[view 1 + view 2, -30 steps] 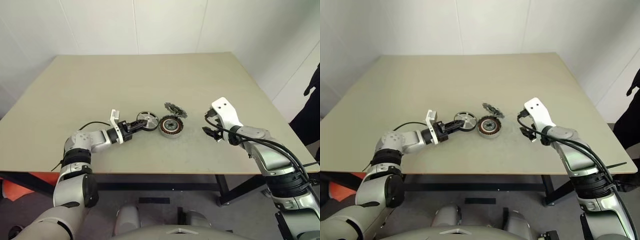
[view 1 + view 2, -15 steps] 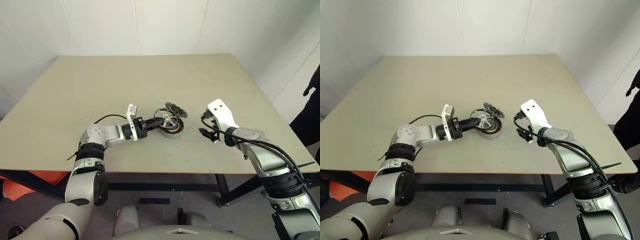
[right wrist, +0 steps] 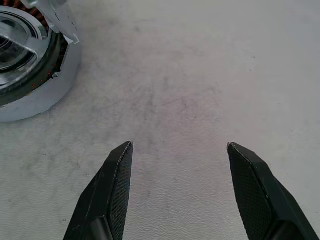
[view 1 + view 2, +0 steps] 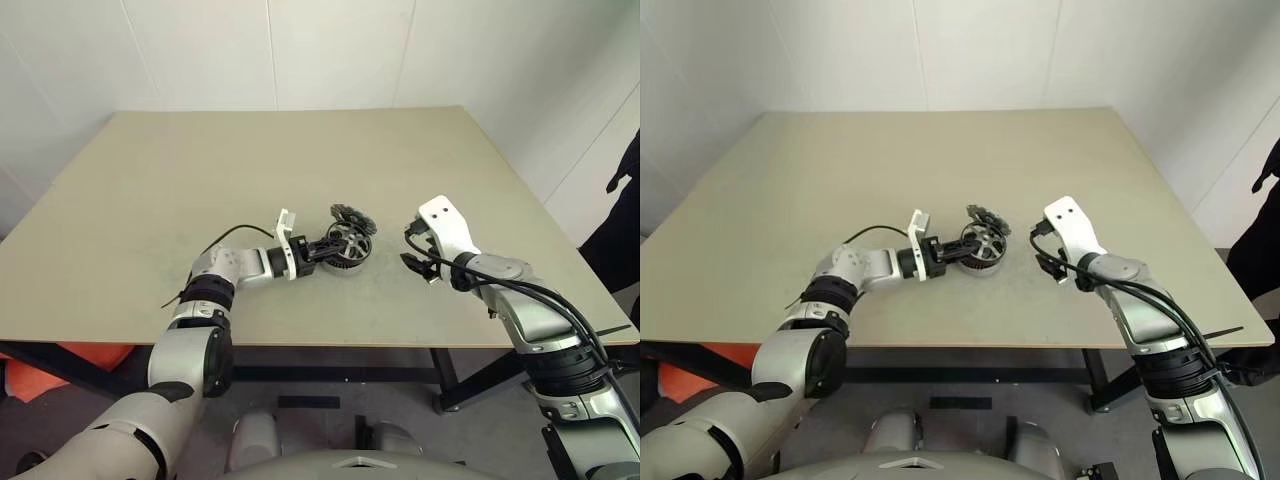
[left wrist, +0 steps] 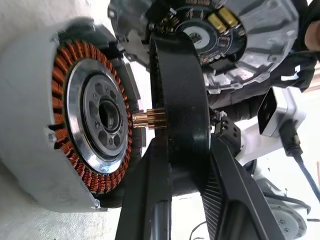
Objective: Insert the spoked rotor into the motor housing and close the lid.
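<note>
The left gripper (image 4: 328, 247) reaches in level from the side, and its jaws are clamped on the spoked rotor (image 5: 180, 95). One black finger (image 5: 150, 200) presses each flat face, so the dark rim stands edge-on between them at the tips. A short brass toothed shaft (image 5: 149, 119) sticks out from the rotor's face, past the jaws. It points straight at the centre hole of the motor housing (image 5: 30, 115). The shaft's tip is just short of that hole, and the rotor is close to the housing's open face but not seated in it. The housing rests on the table (image 4: 250, 160) beneath the held rotor, and its ring of copper windings is in plain sight around the silver hub. The lid (image 4: 350, 216) lies on the table just beyond the housing, on the far side of the held rotor from the jaws, and nothing grips it. The right gripper (image 3: 180, 145) hangs tilted down over bare table with its jaws wide apart and nothing between them. The housing's rim is off to one side beyond one of its fingers (image 3: 112, 190), clear of the gap.
</note>
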